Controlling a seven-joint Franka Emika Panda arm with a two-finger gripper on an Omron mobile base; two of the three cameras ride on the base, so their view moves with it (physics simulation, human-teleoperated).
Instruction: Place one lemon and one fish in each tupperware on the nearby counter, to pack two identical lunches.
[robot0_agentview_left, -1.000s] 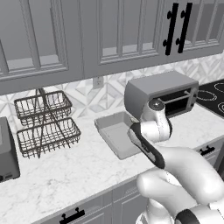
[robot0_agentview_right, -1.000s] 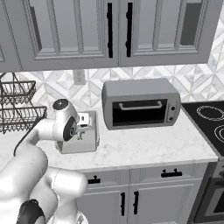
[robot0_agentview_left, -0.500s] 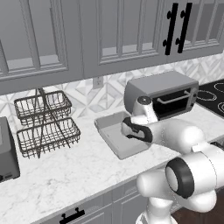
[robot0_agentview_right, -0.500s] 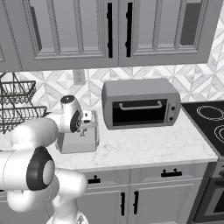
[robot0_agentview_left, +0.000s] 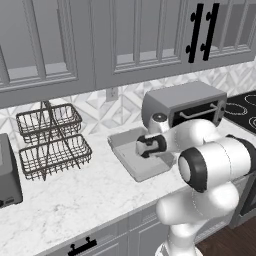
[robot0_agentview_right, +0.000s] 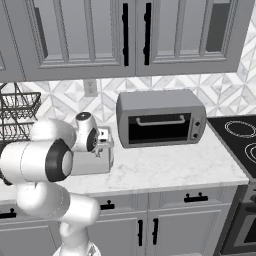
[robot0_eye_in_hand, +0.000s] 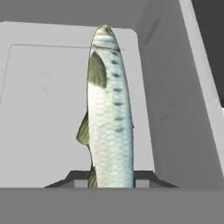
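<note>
1. Gripper (robot0_agentview_left: 141, 148): dark two-finger pincer on a white arm with dark joints, hanging low over the tray. The jaws are clamped on the fish, their tips showing as dark wedges on either side of its near end in the hand view.
2. Fish (robot0_eye_in_hand: 109, 109): slender, elongated, pale silvery body with fine scale texture, a row of dark spots along the flank, and olive-green fins on one side. Its long axis runs straight out from the pincer, so it points away from the fingers toward the tray floor. Which end is the head I cannot say for certain; the far tip is rounded and greenish.
3. Tupperware (robot0_agentview_left: 134, 170): shallow light-grey rectangular tray, smooth plastic look, rounded corners, flared walls, no lid. It sits directly beneath the pincer, its floor and one raised wall lying behind the fish in the hand view.
4. Counter (robot0_agentview_left: 70, 200): white marble-look top with faint grey veins, over grey cabinets with black handles; it carries the tray below the pincer.
5. Toaster oven (robot0_agentview_right: 161, 118): boxy grey metal case, dark glass door with a bar handle, just beside the tray, past the pincer.
6. Wire baskets (robot0_agentview_left: 50, 140): two-tier dark wire rack, well apart from the pincer, on the side away from the oven.
7. Markings: no readable writing, brand or label on any item.
</note>
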